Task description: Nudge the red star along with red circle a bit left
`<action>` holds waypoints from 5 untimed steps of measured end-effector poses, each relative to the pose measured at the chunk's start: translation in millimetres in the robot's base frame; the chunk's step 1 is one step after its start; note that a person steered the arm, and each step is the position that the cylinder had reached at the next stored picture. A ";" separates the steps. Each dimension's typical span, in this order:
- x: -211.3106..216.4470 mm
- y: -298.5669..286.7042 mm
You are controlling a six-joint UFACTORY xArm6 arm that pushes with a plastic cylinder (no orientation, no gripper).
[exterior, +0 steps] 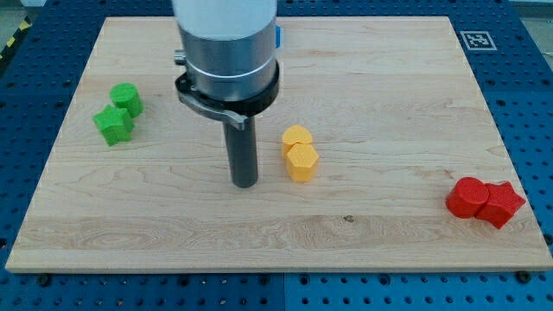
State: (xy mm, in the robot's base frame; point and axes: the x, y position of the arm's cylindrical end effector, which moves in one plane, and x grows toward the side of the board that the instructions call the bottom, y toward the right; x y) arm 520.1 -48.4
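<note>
Worktop (363,52) of pale wood carries three pairs of blocks in plain view and something blue behind my arm, and my tip (245,184) rests on it a little left of centre. No claw exists on this rig, so nothing can be said of one being apart or together; the rod simply ends in a blunt tip. Red circle (467,197) and red star (501,205) sit touching each other at the near right corner, the circle on the left, the star on the right, their shared line running roughly left to right. Both lie well apart from my tip, to its right and slightly nearer. Between them stand the yellow blocks (299,153), just right of my tip. A leftward nudge, I judge, calls for reaching the star's right side first. Green blocks (118,113) lie far left.
</note>
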 end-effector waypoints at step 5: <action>90.6 280.1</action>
State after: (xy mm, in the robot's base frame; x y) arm 610.7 231.7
